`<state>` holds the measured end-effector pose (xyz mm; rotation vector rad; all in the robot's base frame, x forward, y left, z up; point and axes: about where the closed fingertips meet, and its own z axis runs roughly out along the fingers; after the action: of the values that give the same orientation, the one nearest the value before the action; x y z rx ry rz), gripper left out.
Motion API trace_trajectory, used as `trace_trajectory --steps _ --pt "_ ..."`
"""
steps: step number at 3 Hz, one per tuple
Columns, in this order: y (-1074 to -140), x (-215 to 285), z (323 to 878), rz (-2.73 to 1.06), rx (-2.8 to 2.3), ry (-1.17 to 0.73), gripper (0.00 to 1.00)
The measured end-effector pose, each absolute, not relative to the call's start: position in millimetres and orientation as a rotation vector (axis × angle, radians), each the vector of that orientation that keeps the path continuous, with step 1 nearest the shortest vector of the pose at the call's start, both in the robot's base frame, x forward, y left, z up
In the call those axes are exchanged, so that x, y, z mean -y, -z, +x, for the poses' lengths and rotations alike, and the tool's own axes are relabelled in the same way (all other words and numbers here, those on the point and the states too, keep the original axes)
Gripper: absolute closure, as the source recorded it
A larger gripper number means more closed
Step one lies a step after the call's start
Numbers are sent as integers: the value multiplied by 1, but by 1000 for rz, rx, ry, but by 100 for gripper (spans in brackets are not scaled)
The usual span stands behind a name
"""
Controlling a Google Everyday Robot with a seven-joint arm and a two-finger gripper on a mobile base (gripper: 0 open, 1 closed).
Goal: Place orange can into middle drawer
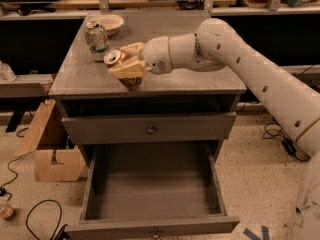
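The gripper (126, 63) is clamped around the orange can (115, 57), holding it tilted with its silver top pointing left, above the near edge of the cabinet top (200, 79). The green-and-white can (96, 36) stands just behind, to the far left. Below, the middle drawer (155, 184) is pulled out towards the viewer, its floor bare.

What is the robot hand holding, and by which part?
The hand grips the tilted orange can around its body, above the cabinet top's front edge.
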<state>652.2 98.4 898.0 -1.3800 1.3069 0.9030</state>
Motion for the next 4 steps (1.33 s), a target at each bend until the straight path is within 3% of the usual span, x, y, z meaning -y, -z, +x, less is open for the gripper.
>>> trace_trajectory --steps 1,3,4 --pt "-912 -89 631 -1391 -1343 -894 100" --pt "-944 -38 550 -1282 -1484 -788 100" --pt "-912 -20 517 -1154 -1516 -806 100"
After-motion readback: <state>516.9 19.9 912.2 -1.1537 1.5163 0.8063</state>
